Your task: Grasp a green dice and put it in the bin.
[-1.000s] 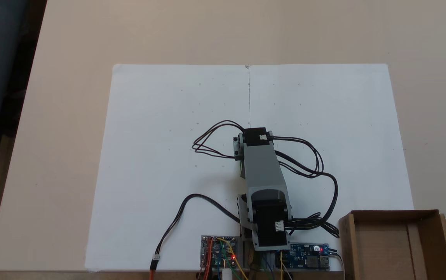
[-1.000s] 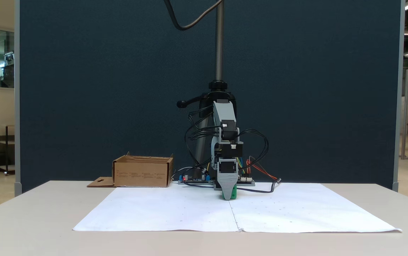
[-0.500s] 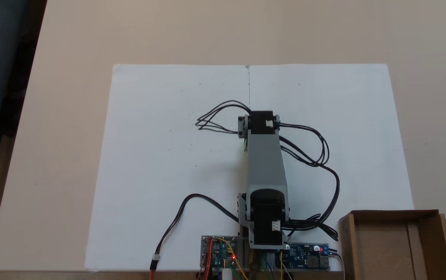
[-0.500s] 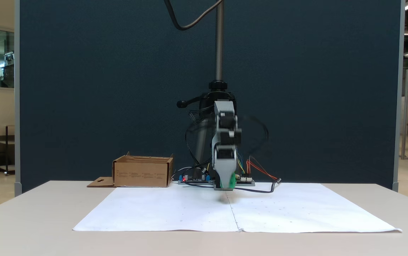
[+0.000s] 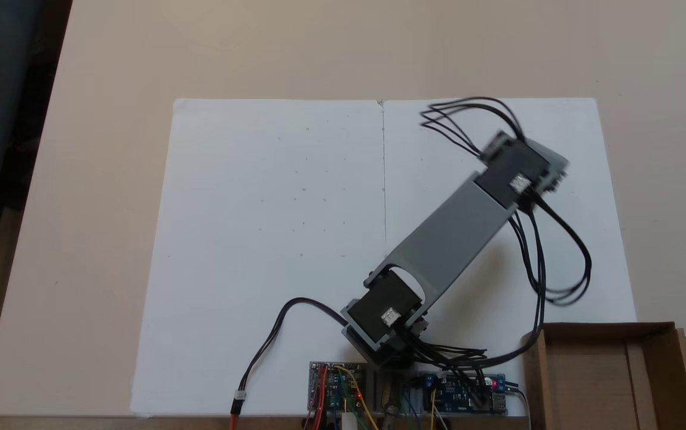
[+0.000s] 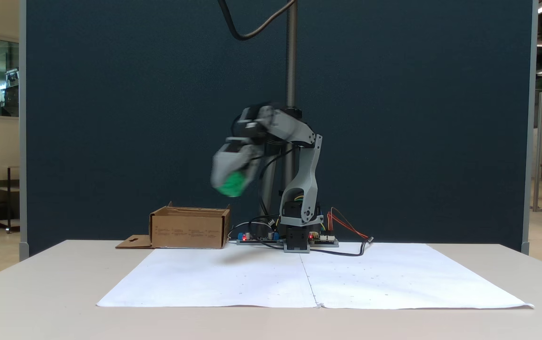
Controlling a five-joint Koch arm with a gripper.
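Gripper (image 6: 231, 185) raised high above the table (image 6: 39, 283), blurred in the side fixed view; clamped on the green dice (image 6: 231, 184), which shows at the tip, well off the paper (image 6: 233, 283); lots of free air underneath. Bin (image 6: 190, 229) below & slightly to the left in that view, open top, flap lying flat at its left; dice near the bin's right wall edge but above it, not inside. From above, arm (image 5: 450, 233) slanted toward the paper's upper right corner (image 5: 582, 110); bin (image 5: 588, 370) at bottom right by the paper's edge, cables (image 5: 564, 263) looping between arm & bin; left half of paper open.
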